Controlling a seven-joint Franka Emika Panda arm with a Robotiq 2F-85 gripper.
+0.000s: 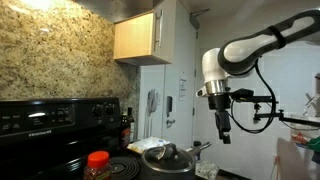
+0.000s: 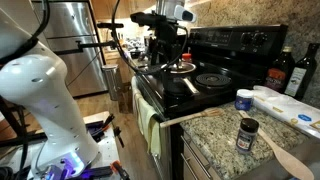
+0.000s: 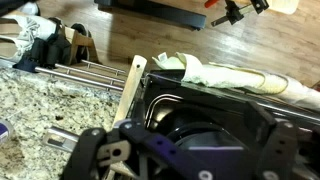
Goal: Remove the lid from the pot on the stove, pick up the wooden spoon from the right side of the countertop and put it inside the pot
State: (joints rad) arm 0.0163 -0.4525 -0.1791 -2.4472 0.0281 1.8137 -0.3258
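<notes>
The black stove (image 1: 50, 120) carries the dark pot (image 1: 160, 161) with its glass lid (image 1: 166, 152) on and its silvery handle pointing right. The stove (image 2: 215, 60) and pot (image 2: 182, 69) show in both exterior views. My gripper (image 1: 225, 138) hangs open and empty above the pot, a little to its handle side; in an exterior view it (image 2: 167, 55) stands just over the pot. In the wrist view the open fingers (image 3: 190, 150) frame the dim lid (image 3: 185, 122) below. The wooden spoon (image 2: 287, 157) lies on the granite countertop (image 2: 215, 135), far from the gripper.
An orange-lidded jar (image 1: 97, 163) stands on the stove near the pot. A dark spice jar (image 2: 247, 133), a white-lidded container (image 2: 244, 99) and bottles (image 2: 283, 72) stand on the counter. Towels (image 3: 230, 75) hang on the oven handle. A wall cabinet (image 1: 135, 38) hangs above.
</notes>
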